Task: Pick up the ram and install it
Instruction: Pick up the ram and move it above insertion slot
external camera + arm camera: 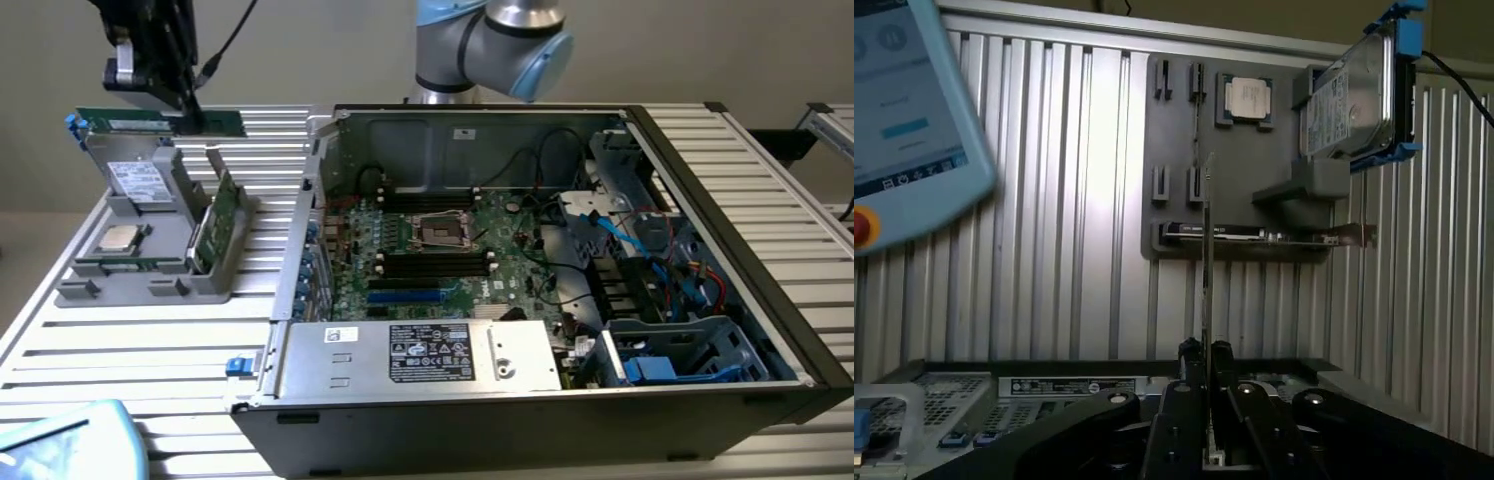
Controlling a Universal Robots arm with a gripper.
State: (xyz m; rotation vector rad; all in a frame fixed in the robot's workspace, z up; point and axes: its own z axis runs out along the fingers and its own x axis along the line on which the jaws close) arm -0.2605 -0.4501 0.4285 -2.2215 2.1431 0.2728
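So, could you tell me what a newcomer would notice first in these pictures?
The open computer case with its motherboard dominates the exterior view's middle and right. At that view's upper left, the gripper is shut on the ram, above the grey parts tray.

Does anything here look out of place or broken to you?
Nothing looks broken or spilled. The one odd sight: the ram hangs in the air by the holder, pinched by the gripper, not seated in the open computer.
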